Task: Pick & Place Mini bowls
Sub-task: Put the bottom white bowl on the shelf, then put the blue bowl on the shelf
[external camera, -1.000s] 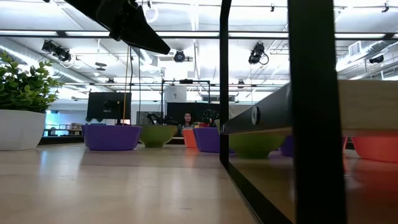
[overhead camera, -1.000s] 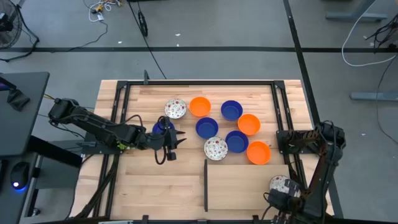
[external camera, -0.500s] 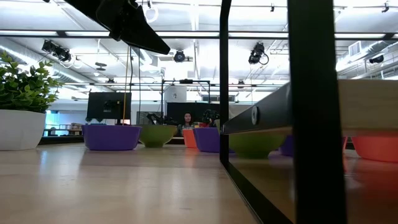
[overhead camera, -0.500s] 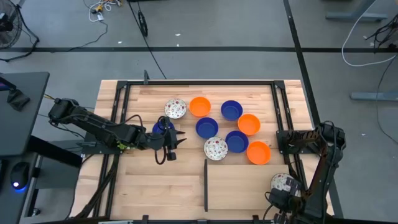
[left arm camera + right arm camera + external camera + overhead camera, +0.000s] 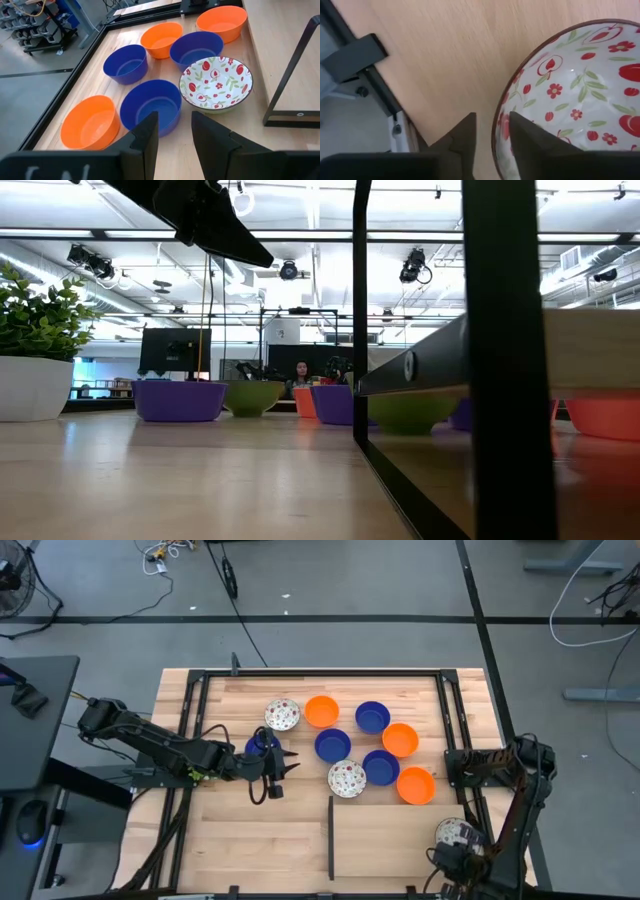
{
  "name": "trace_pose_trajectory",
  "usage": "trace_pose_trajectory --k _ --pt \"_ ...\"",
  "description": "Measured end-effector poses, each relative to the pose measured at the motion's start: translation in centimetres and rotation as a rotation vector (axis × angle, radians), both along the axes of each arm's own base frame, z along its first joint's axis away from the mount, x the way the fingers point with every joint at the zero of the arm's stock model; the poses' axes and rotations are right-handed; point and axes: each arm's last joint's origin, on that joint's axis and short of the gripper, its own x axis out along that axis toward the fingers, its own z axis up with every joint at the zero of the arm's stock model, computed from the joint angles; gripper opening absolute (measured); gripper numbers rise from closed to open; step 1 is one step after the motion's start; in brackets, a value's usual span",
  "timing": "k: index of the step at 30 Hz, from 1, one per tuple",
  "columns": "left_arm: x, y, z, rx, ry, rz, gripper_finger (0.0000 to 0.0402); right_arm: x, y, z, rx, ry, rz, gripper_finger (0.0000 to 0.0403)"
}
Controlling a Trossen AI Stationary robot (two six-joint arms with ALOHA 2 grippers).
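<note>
Little has shifted: your right claw [image 5: 490, 132], lower right of the desk [image 5: 300, 830], opens over a speckled bowl's [image 5: 580, 90] rim; your left claw [image 5: 175, 130] hangs slightly parted near the bowls [image 5: 365, 750] mid-desk

Overhead, table-level, wrists close; bowls [image 5: 346, 778] probably shared.

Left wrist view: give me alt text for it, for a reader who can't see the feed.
The left gripper, fingers slightly apart and empty, points at a blue bowl on the wooden table. Around that bowl sit a white red-patterned bowl, two more blue bowls and three orange bowls.
</note>
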Motion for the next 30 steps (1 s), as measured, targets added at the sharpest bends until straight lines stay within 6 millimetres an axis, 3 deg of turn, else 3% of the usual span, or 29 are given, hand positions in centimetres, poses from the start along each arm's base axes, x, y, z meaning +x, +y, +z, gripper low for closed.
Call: trace_pose_trajectory --k 7,12,15,18,21,24,30 --pt "0.0 -0.1 0.0 -0.013 -0.004 0.001 0.0122 0.9 -1.2 4.1 0.135 -0.089 -0.039 0.02" --pt "-0.2 -0.9 0.0 -0.053 -0.011 -0.028 0.0122 2.9 -2.0 7.0 0.215 -0.368 0.041 0.0209" --pt "-0.4 -1.7 0.0 -0.076 -0.014 -0.054 0.0122 4.8 -2.6 8.4 0.138 -0.605 0.2 0.0205" --pt "-0.6 -2.3 0.0 -0.098 -0.019 -0.067 0.0122 6.9 -3.7 9.0 -0.067 -0.734 0.35 0.0198" --pt "-0.7 -2.7 -0.1 -0.109 -0.02 -0.077 0.0122 9.2 -5.5 8.5 -0.31 -0.753 0.398 0.0186" --pt "-0.9 -3.1 -0.1 -0.118 -0.027 -0.072 0.0122 11.4 -7.9 6.8 -0.438 -0.677 0.416 0.0173" --pt "-1.1 -3.7 -0.1 -0.141 -0.033 -0.082 0.0122 13.7 -13.2 1.3 -0.345 -0.321 0.555 0.0154"
